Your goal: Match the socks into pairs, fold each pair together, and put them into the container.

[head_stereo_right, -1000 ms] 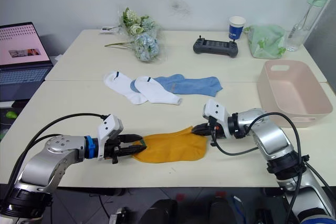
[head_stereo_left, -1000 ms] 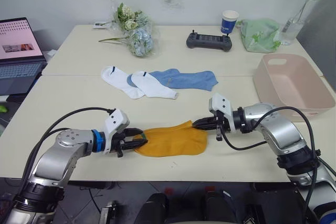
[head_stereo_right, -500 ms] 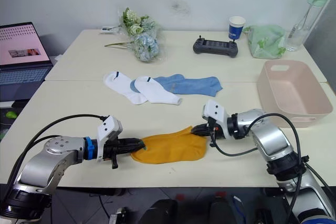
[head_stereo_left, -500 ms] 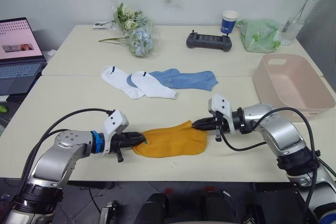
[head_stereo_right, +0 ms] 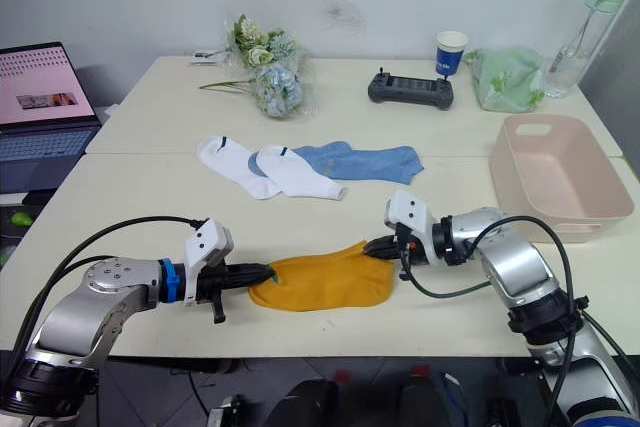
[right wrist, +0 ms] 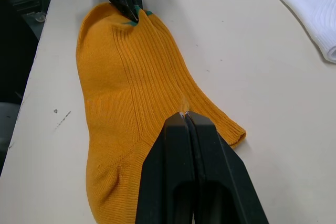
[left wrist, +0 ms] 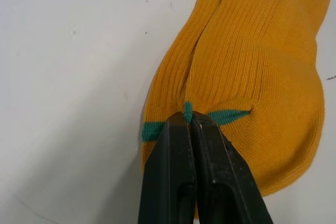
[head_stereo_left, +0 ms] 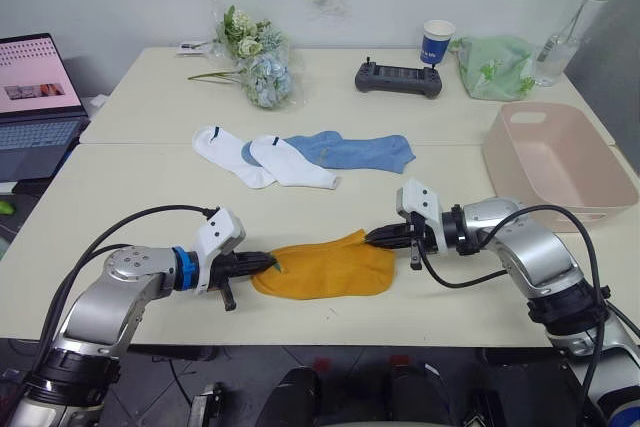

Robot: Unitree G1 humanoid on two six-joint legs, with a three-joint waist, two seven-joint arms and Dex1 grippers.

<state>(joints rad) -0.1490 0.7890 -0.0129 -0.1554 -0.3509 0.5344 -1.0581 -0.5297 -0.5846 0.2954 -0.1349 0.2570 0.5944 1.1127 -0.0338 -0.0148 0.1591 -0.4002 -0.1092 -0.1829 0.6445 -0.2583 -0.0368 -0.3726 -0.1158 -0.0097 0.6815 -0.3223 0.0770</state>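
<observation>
mustard-orange ribbed knit lies flat near the front edge of the pale table (head_stereo_left: 120,187): the orange socks (head_stereo_left: 325,269), one laid on the other, with a short green band at the end nearest the left arm. the left gripper (head_stereo_left: 268,264) has its two black fingers pressed together on that green-marked end, pinching a small fold of cloth, as the left wrist view shows (left wrist: 187,116). the right gripper (head_stereo_left: 375,237) is likewise clamped on the opposite end of the orange socks, its tips squeezed onto a tuft of knit beside the cuff. farther back on the table two white socks (head_stereo_left: 262,158) with a small dark cuff mark lie side by side, overlapping the blue socks (head_stereo_left: 350,150), which stretch toward the right. the pink tub (head_stereo_left: 560,162), smooth plastic with rounded corners and a handle slot, sits at the right edge of the table, well apart from the socks. along the far side are a wrapped bunch of flowers (head_stereo_left: 255,59), a black controller (head_stereo_left: 398,78), a blue-and-white paper cup (head_stereo_left: 436,42) whose print is too small to read, a pale green cloth bag (head_stereo_left: 495,65) and a clear bottle (head_stereo_left: 575,22) with a green cap. an open laptop (head_stereo_left: 38,107) stands off to the left, its screen text unreadable.
</observation>
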